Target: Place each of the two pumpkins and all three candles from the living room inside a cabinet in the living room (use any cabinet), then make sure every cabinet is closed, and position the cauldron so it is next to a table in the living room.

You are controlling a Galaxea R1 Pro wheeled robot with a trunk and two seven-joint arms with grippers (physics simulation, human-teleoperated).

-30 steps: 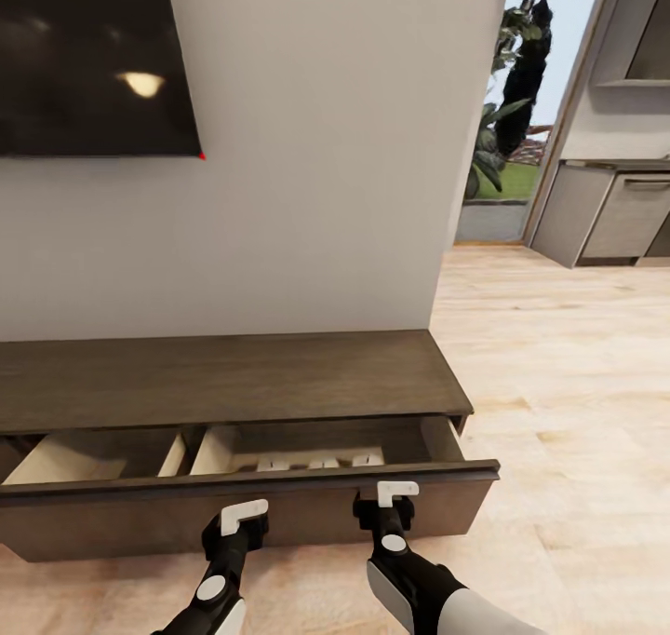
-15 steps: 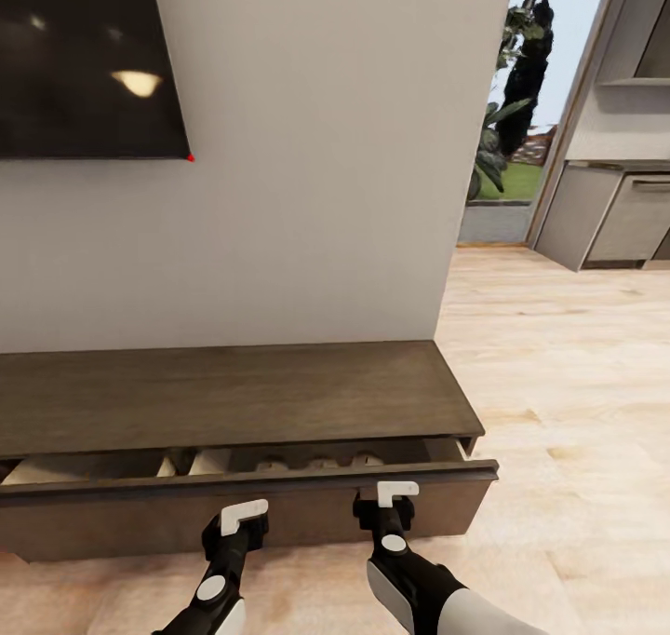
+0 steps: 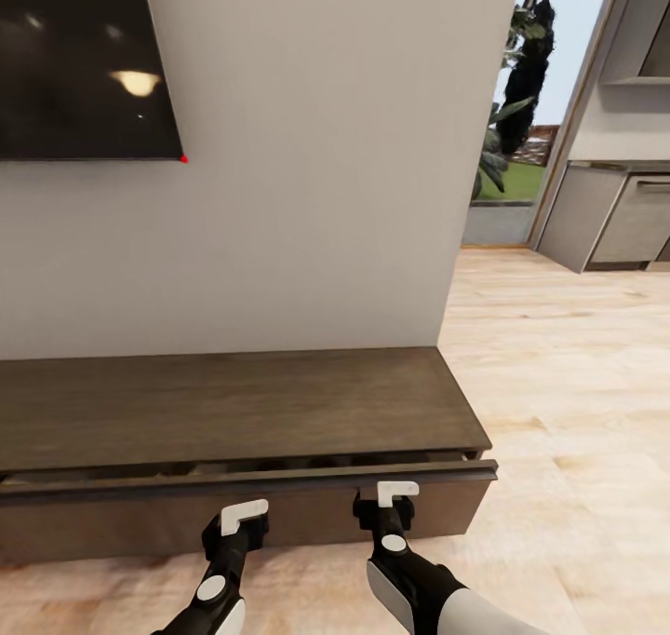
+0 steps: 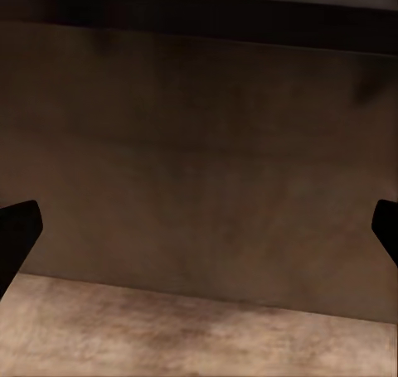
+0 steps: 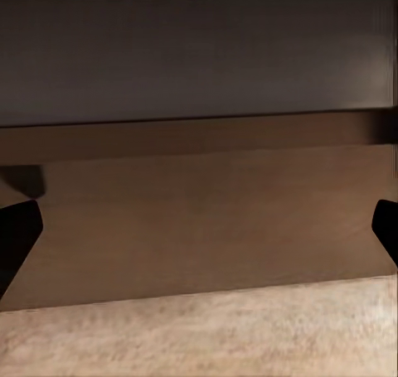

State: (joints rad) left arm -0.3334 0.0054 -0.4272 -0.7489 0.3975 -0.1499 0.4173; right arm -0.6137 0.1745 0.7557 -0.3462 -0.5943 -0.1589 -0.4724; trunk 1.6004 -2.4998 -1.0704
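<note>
Both pincers, left pincer (image 3: 244, 514) and right pincer (image 3: 397, 495), spread apart against the drawer (image 3: 279, 509) front: push evenly until the gap under the cabinet (image 3: 233, 402) top shuts.

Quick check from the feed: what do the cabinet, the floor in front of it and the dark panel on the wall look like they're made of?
The cabinet looks like dark-brown wood or wood veneer, matte, with long grain streaks across its flat top. The floor looks like pale wood planking with a soft sheen; board lines and grain show. The wall panel is glossy black, likely a glass or plastic screen, since it mirrors a ceiling light.
</note>
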